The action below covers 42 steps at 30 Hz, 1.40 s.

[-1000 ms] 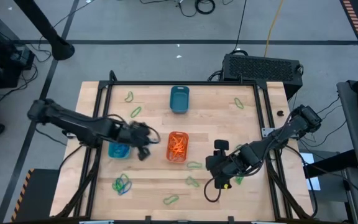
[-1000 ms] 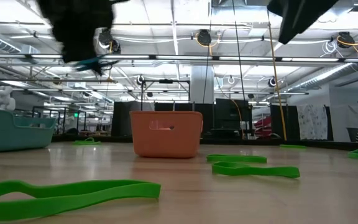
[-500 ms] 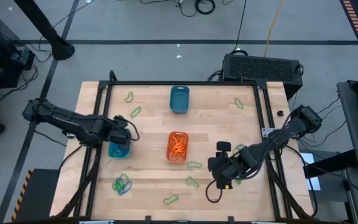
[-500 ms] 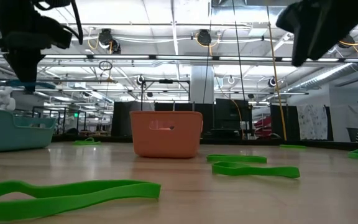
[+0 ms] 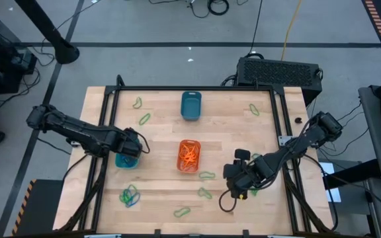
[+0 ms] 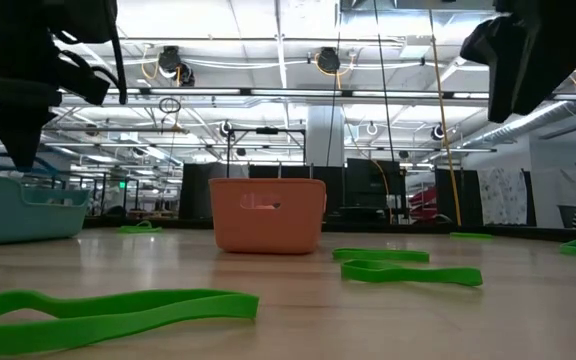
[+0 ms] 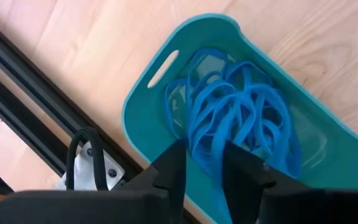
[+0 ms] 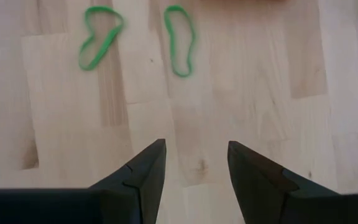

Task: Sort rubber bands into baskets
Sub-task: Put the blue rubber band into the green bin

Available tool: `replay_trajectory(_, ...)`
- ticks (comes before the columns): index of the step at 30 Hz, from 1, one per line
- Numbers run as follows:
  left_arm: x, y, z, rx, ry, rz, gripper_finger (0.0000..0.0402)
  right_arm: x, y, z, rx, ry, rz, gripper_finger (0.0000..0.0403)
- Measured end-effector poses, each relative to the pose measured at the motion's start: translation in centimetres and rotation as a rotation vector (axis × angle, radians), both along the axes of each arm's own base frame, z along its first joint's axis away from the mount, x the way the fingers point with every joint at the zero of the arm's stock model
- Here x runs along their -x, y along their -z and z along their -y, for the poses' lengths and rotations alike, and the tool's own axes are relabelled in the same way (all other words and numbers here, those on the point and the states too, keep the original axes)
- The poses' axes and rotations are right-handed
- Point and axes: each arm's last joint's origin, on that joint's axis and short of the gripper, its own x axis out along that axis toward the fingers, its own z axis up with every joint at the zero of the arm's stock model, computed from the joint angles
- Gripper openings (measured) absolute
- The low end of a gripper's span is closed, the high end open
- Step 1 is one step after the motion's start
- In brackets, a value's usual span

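The two dark fingers of the left gripper (image 7: 204, 167) are seen parted by a narrow gap, directly above a heap of thin blue rubber bands (image 7: 238, 121); nothing is gripped between them. That heap is held in the lighter turquoise-blue rectangular plastic basket (image 5: 126, 159), which is stood near the left edge of the pale wooden table (image 5: 164, 116). From above, the left gripper (image 5: 132, 143) is placed over that basket's rim.

The right gripper (image 8: 193, 163) is held with its fingers wide apart and empty, over bare wood, with two thin green rubber loops (image 8: 100, 35) laid a little ahead of it. In the overhead view the right gripper (image 5: 232, 178) is found near the table's right front area.

The orange rounded plastic basket (image 5: 189, 156) is set at the table's middle, with a tangle of orange bands (image 5: 189, 154) inside. The dark teal basket (image 5: 190, 105) is placed at the far edge. Loose green bands (image 5: 206, 175) are scattered just beside the orange basket and toward the corners, and a mixed green and blue cluster (image 5: 129, 195) is left at the front left.
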Motion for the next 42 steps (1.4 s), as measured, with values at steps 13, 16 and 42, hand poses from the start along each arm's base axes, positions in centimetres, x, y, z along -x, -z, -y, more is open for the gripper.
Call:
replay_trajectory(13, 0.0, 0.0, -0.1, -0.019, 0.081, -0.014, 0.0114, 1.9, -1.2, 3.7, 0.032, 0.173, -0.190, 0.0164)
replay_trajectory(16, -0.4, -0.2, 0.1, -0.090, 0.188, 0.044, 0.0114, 2.8, -1.6, 4.9, 0.060, 0.275, -0.252, 0.0164)
replay_trajectory(42, -7.2, -3.1, 5.5, -0.374, 0.878, 0.976, 0.0114, 7.8, 8.9, 10.7, -0.038, 0.381, -0.690, 0.0160)
